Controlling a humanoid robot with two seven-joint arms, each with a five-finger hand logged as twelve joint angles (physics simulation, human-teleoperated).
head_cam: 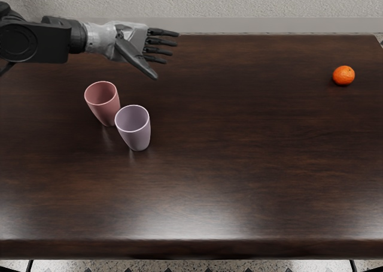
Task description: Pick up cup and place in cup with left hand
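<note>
My left hand [157,56] reaches in from the left edge over the back of the table, fingers spread and pointing right, thumb angled toward the front. It holds nothing. A pink cup [106,109] stands upright on the table, in front of the hand's wrist. Right beside it, a little to the right and nearer the front, stands a lilac cup [137,135], also upright, its rim overlapping the pink cup's side in this view. Whether the two cups touch, I cannot tell.
An orange [343,75] lies far off at the table's back right. The dark wooden table [239,164] runs across the view, with its front edge low in the picture and a pale wall behind.
</note>
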